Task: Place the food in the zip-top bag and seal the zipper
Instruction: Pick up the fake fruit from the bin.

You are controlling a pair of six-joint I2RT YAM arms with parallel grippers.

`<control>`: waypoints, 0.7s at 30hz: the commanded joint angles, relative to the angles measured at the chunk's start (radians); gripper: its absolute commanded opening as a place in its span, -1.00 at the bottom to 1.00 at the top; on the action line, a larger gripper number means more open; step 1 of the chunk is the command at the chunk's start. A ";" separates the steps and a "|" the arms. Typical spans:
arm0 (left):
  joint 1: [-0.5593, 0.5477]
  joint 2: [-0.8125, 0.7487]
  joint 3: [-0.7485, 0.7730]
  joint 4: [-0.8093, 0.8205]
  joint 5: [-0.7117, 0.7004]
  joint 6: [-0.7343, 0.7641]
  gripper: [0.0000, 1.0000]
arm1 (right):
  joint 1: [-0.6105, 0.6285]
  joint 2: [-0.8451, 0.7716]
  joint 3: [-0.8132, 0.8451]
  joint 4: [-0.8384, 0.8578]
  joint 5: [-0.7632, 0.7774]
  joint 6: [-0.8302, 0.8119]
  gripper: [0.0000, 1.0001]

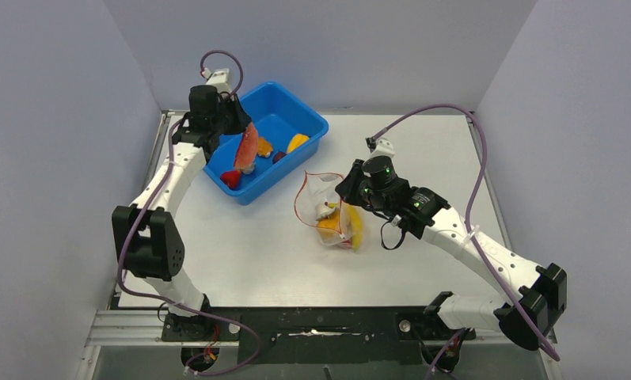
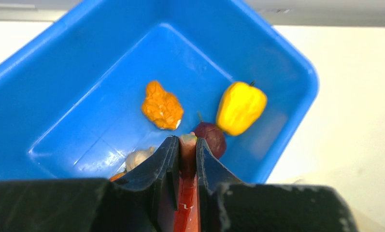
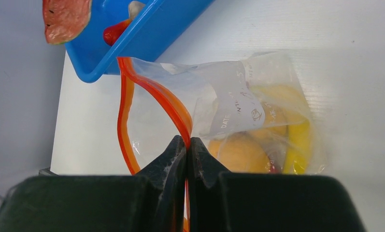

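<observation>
Two pieces of food at least lie in the bag [image 3: 229, 96], a banana [image 3: 301, 140] and a round orange piece [image 3: 236, 152]. I judge the job to be partway through the loading step, with sealing not yet begun. The left gripper [image 2: 186, 145] is closed narrow on a pink-red slice [image 1: 247, 149], which hangs from it above the blue tub [image 2: 45, 63], clear of the tub floor. The right gripper [image 3: 187, 141] is pinched shut on the zipper [image 3: 147, 84], lifting one lip so the mouth stands open as a loop facing the tub. The bag lies on the table [image 1: 423, 150] just beside the tub's near corner.

The next move, as I read it, calls for carrying the slice over the tub rim to that open mouth, then lowering it between the two red-orange lips before letting go. The slice is long and the mouth is floppy and not wide, so it could catch on the strip or push the bag away. The tub wall sits between slice and bag.

In the tub are an orange lump [image 2: 162, 105], a yellow pepper [image 2: 241, 107], a dark red fruit [image 2: 212, 137], a garlic bulb [image 2: 137, 157] and a red piece [image 3: 114, 33], so more trips look likely.
</observation>
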 commanded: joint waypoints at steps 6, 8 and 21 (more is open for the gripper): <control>0.003 -0.245 -0.140 0.270 0.252 -0.257 -1.00 | 0.004 0.017 0.015 0.114 0.007 0.067 -1.00; -0.002 -0.284 -0.185 0.310 0.281 -0.322 -1.00 | 0.004 0.023 0.021 0.120 0.019 0.074 -1.00; -0.145 -0.489 -0.411 0.449 0.310 -0.596 -1.00 | 0.003 0.075 0.042 0.195 0.025 0.134 -1.00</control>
